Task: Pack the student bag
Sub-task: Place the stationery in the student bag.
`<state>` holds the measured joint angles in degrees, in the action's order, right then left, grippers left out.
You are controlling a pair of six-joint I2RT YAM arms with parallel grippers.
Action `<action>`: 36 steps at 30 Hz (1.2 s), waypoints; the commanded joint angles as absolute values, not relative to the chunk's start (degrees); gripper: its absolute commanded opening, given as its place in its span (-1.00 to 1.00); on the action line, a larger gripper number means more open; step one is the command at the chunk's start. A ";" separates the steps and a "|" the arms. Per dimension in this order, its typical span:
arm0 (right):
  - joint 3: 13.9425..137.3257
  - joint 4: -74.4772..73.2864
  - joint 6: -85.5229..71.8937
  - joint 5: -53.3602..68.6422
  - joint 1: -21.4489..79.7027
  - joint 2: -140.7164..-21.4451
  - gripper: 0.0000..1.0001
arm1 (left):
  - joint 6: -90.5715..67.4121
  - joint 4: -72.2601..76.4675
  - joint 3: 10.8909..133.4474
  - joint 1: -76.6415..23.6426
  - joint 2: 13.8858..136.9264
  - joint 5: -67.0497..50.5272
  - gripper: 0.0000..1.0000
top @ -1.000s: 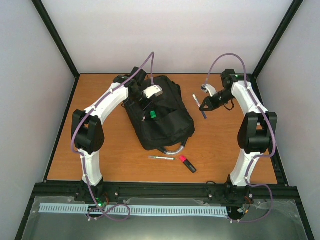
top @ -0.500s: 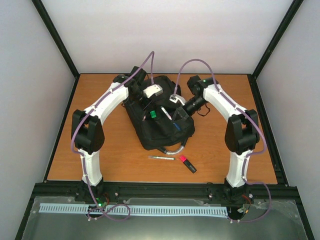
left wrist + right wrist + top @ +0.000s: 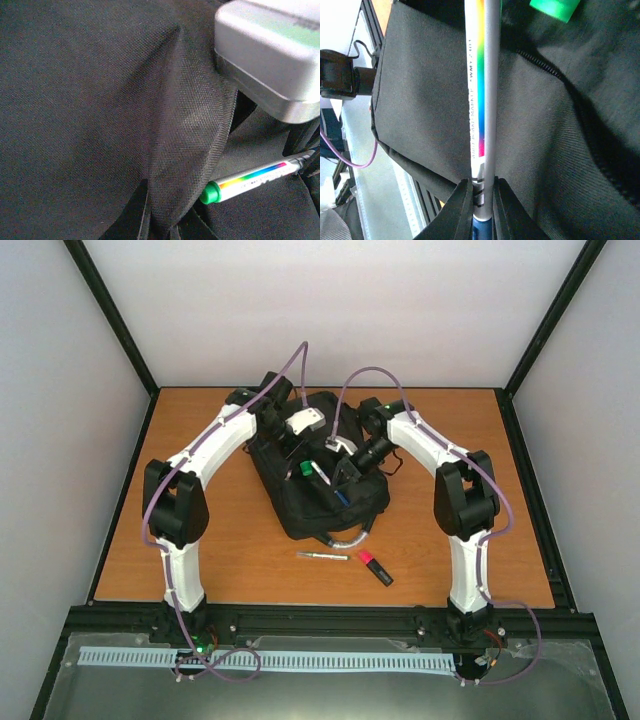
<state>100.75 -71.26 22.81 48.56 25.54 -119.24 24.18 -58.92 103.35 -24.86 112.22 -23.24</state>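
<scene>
The student bag [image 3: 350, 425] lies flat mid-table, a black backpack with a silver loop handle [image 3: 345, 538] at its near end. My left gripper [image 3: 297, 452] is shut on a fold of the bag's fabric [image 3: 185, 125], with the pinch at the bottom of the left wrist view [image 3: 162, 227]. A green marker cap [image 3: 305, 470] shows at the pocket mouth. In the left wrist view it sits at the end of a rainbow-striped barrel [image 3: 250, 181]. My right gripper [image 3: 338, 485] hangs over the bag, shut on a white rainbow-striped whiteboard marker [image 3: 482, 100] near its blue end [image 3: 482, 195].
A slim silver pen [image 3: 322, 556] and a pink-and-black highlighter [image 3: 375, 568] lie on the wooden table [image 3: 450, 530] just in front of the bag. A black frame rail [image 3: 320, 620] runs along the near edge. Grey walls enclose the sides.
The right arm swung left from the table's right side, carrying the marker over the bag's pocket. The left gripper has kept its hold on the fabric.
</scene>
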 commanded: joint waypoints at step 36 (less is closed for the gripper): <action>74.26 -43.56 65.47 27.03 29.64 -91.33 -0.19 | 24.04 -60.36 105.57 -25.66 110.21 -27.91 -0.95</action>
<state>79.46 -51.09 52.36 32.01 27.79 -93.45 24.21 -59.13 103.33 -24.86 112.22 -23.49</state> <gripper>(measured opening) 0.368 0.063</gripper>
